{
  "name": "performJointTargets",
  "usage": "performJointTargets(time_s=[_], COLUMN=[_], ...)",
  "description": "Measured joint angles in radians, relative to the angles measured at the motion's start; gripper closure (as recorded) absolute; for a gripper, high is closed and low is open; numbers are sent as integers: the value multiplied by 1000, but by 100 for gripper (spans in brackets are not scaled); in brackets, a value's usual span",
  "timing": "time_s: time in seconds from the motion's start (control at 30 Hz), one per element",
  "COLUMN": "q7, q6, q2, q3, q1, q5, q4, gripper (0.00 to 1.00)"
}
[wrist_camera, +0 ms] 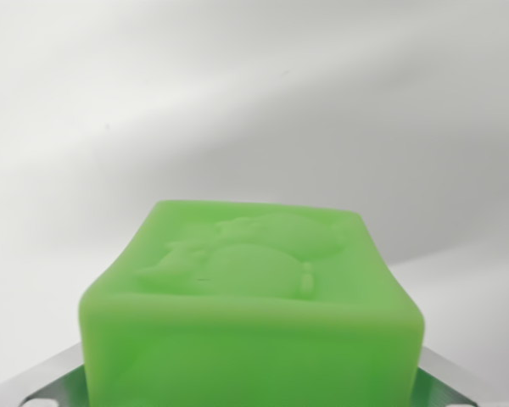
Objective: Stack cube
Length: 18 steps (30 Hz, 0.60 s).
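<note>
At the bottom centre of the wrist view sits the green cube [254, 314], filling most of the lower half of the picture and cut off by the bottom edge. Its top face carries a raised moulded figure, rounded and hard to make out. The cube's edges are soft and rounded; the near upper edge runs almost level across the frame, and the far upper edge is shorter and lies higher.

Just beside the cube's lower corners, metal parts of the pincer [254, 394] show on both sides: a grey plate with small round fittings at the wrist view's left, and a similar grey piece at the wrist view's right. Both meet the cube's sides where they enter the frame, so the pincer appears closed around the cube, though the contact points themselves are out of sight.

Beyond the cube there is only a pale white-grey background [254, 102], with a soft diagonal band of shadow. Whether it is counter or wall cannot be told. No other objects or edges crowd the cube above or to either side.
</note>
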Motion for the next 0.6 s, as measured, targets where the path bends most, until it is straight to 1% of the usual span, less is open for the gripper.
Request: performJointTargets(time_s=[0.13, 0.17, 0.37, 0.6], q7=[-12, -14, -33, -49], q6=[-32, -36, -89, -150], q2=[-37, -41, -103, -167], q3=[6, 6, 11, 13], q1=[-2, -2, -2, 0], q5=[17, 19, 46, 68], q4=[-4, -4, -12, -14], gripper=[100, 100, 100, 100])
